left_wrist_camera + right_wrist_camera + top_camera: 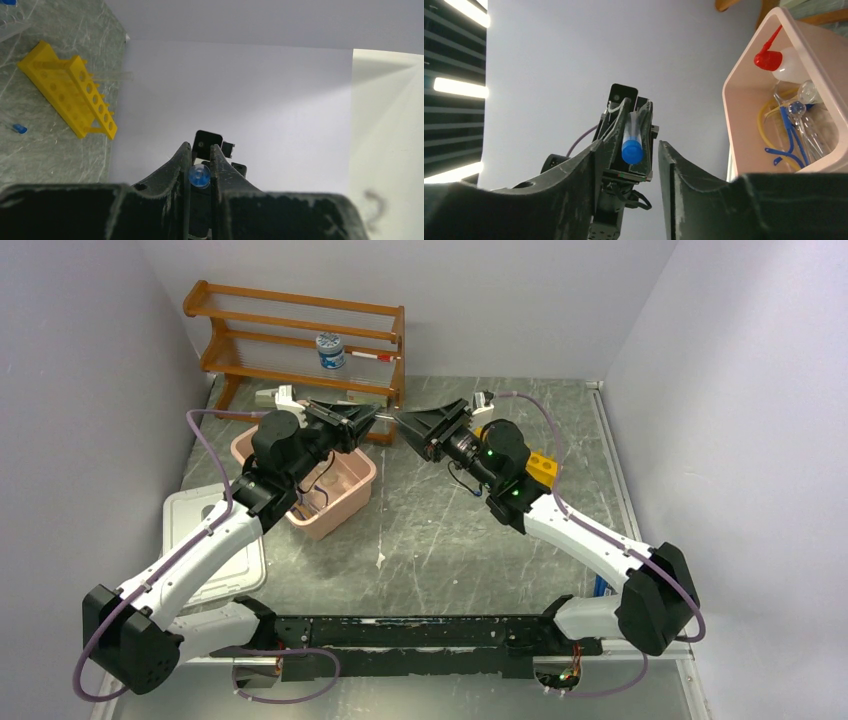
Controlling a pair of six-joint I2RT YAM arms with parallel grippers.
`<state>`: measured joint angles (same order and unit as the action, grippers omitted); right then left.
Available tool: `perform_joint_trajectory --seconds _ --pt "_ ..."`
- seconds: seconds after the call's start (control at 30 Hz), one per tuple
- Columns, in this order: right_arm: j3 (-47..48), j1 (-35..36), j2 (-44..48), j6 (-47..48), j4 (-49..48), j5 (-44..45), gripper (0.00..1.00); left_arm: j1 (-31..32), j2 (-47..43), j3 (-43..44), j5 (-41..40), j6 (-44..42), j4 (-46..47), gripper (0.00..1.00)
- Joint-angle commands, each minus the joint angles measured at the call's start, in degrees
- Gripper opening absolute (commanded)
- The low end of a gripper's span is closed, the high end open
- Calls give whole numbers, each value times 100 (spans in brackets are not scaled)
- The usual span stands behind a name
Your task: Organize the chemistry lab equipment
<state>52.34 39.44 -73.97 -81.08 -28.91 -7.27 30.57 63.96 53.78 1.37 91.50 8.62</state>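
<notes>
My left gripper (370,420) is shut on a blue-capped thin tube (199,176), held in the air over the far rim of the pink bin (352,502). My right gripper (402,424) is open and faces it tip to tip. In the right wrist view the tube (631,142) shows in the left gripper's jaws, just beyond my open fingers (591,155). The bin (744,100) holds the red-nozzled squeeze bottle (769,57), amber tubing (770,111), glassware (806,112) and blue-framed goggles (785,131). The yellow holed rack (543,468) lies right of the right arm and also shows in the left wrist view (70,90).
A wooden shelf (300,335) stands at the back with a small jar (330,350) on it. A white lid (215,540) lies left of the bin. A blue-capped clear tube (19,128) lies on the table near the rack. Walls close in on both sides.
</notes>
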Motion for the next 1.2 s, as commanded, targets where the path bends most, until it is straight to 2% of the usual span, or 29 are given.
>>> perform_joint_trajectory --seconds 0.0,0.2,0.4,0.43,0.47,0.53,0.57,0.6,0.67,0.73,0.83,0.93,0.97,1.07,1.17 --pt "101 -18 -54 -12 -131 105 41 19 -80 4 140 -10 208 5" --pt "129 -63 -215 -81 -381 118 35 19 -151 -97 165 66 210 5" --pt "222 -127 -278 45 -370 -10 12 17 -173 -210 170 115 213 5" --pt "231 -148 -261 99 -329 -21 9 19 -181 -199 156 87 179 9" --pt "258 -181 -246 179 -206 -53 7 18 -189 -174 133 57 102 18" --pt "337 -281 -209 417 97 -152 5 19 -208 -46 60 -147 -113 41" --pt "365 -332 -167 580 285 -182 4 12 -216 73 9 -311 -356 60" --pt "388 -417 -123 780 476 -205 4 11 -218 228 -65 -506 -679 70" --pt "590 -625 -59 1392 1109 -318 4 11 -218 553 -127 -1025 -1476 81" --pt "887 -874 -73 2228 1804 -520 4 11 -226 794 -342 -1708 -1949 87" --pt "1514 -1166 -268 3806 3173 -540 4 8 -222 894 -165 -2978 -1933 88" --pt "2134 -1208 -651 5502 4356 -154 5 18 -165 821 720 -4776 -1577 83" --pt "2310 -1223 -801 5879 4647 -54 6 22 -124 791 1213 -5281 -1545 79" --pt "2749 -1224 -1296 6723 5180 191 6 105 -53 692 1851 -6504 -1715 71" --pt "3231 -1195 -1859 7382 5506 356 6 293 -41 538 1674 -7567 -1913 68"
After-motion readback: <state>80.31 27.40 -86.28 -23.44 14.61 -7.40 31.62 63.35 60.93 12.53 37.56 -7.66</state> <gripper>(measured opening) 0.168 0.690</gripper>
